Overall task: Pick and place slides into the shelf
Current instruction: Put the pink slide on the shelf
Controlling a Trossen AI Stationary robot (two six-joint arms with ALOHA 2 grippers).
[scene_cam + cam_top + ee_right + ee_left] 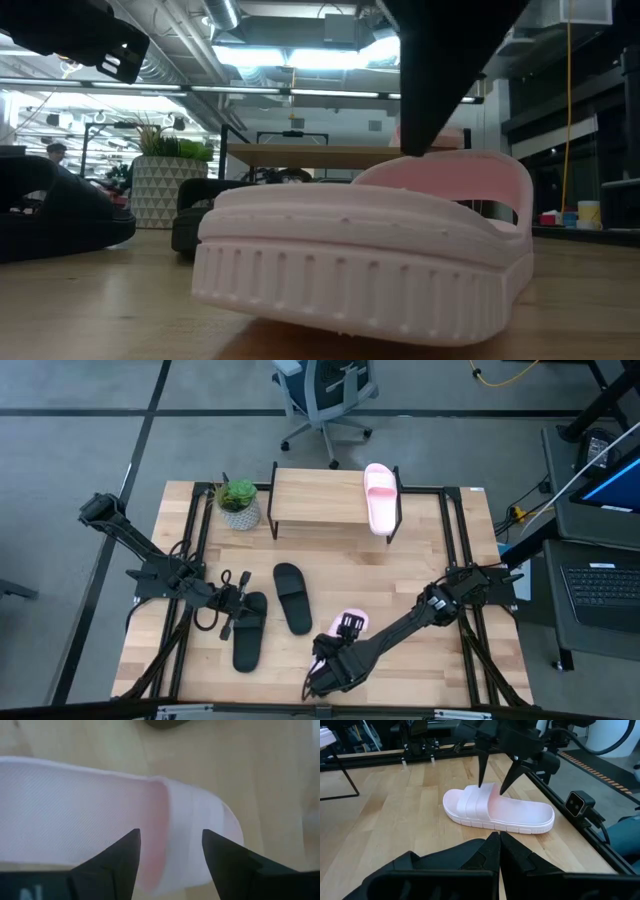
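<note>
4 slides are in sight on or above the desk (420,575). 1 pale pink slide (380,497) already lies on the shelf (318,498), at its right end, with its far tip reaching past the back edge of the board. The shelf stands at the far side of the desk, just beside a small potted plant (238,503) in a patterned white pot.

2 black slides rest on the desk in front of the shelf: 1 black slide (292,597) sits near the middle, and the other black slide (249,629) lies to its left, closer to the near edge.

The second pink slide (497,810) lies flat on the desk near the front edge, right of the black pair, sole down and strap up. The right tool (496,771) hangs directly over it, its 2 fingers spread wide with the tips straddling the strap; in the left wrist view the points sit at or just above the strap, and contact cannot be confirmed. The right wrist view shows the same fingers (117,860) parted over the pink footbed.

The left tool (228,603) is clenched with nothing between its fingers, and waits high over the left black slide.
</note>
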